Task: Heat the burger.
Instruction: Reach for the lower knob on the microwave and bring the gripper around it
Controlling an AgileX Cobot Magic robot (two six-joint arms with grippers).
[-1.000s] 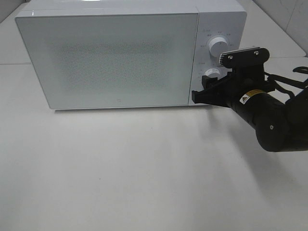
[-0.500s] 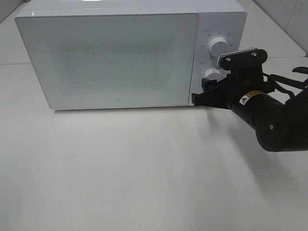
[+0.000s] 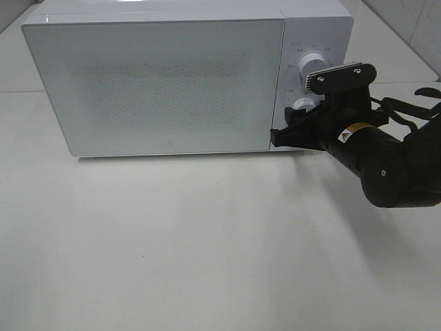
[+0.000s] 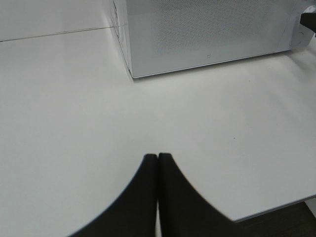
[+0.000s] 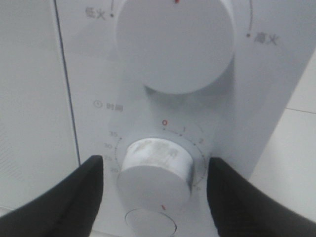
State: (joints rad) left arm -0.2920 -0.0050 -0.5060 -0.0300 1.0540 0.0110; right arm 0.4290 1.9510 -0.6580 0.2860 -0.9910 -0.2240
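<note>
The white microwave stands at the back of the table with its door shut; the burger shows in no view, so I cannot tell where it lies. The right tool reaches to the control panel, fingers spread wide on either side of the lower dial, not touching it and gripping nothing. The left tool hangs over the table near its front edge, fingers pressed together with nothing between them.

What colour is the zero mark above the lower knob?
Red zero mark; right wrist view shows it best.

Microwave at table's back, right fingers flanking lower knob
</note>
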